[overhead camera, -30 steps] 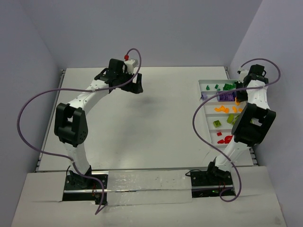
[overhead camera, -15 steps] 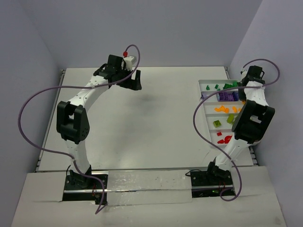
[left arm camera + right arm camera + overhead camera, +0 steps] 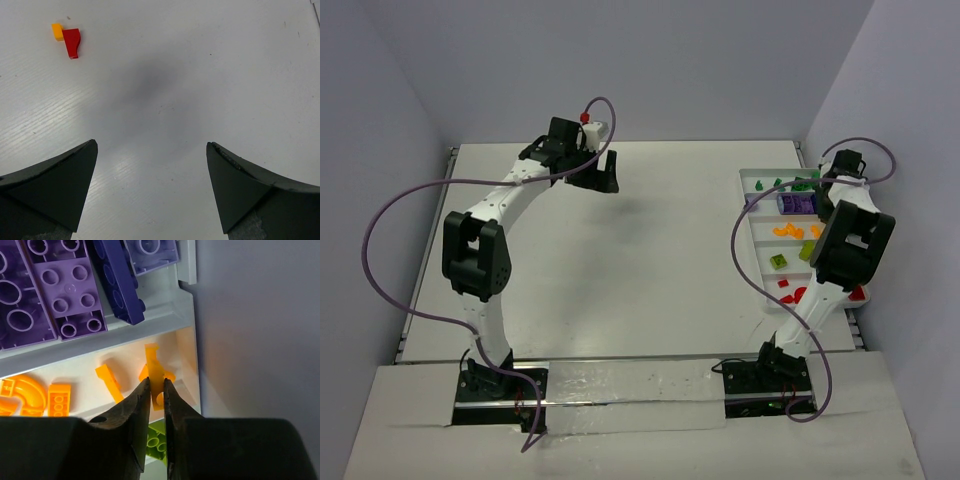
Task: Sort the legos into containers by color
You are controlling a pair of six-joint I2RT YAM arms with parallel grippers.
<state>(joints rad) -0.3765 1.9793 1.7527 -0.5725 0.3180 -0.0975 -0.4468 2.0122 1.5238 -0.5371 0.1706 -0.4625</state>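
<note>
My right gripper (image 3: pixel 156 382) is shut on a thin orange lego (image 3: pixel 153 362) and holds it upright over the orange compartment of the white tray (image 3: pixel 115 335). That compartment holds other orange legos (image 3: pixel 30 392). Purple legos (image 3: pixel 65 295) fill the compartment beside it, and a lime lego (image 3: pixel 156 440) lies on the other side. In the top view the tray (image 3: pixel 750 215) sits at the right, with my right gripper (image 3: pixel 828 197) over its right side. My left gripper (image 3: pixel 151 150) is open and empty above the bare table. A red lego (image 3: pixel 72 42) touching an orange lego (image 3: pixel 57 31) lies ahead of it.
The tray's compartments in the top view hold green (image 3: pixel 800 184), purple (image 3: pixel 796 204), orange (image 3: pixel 786 230), lime (image 3: pixel 778 261) and red (image 3: pixel 790 296) legos. The grey side wall (image 3: pixel 255 315) stands close to the tray's right rim. A clear plastic strip (image 3: pixel 620 385) lies along the near edge.
My right arm has come down over the tray's right side. My left gripper has barely moved.
</note>
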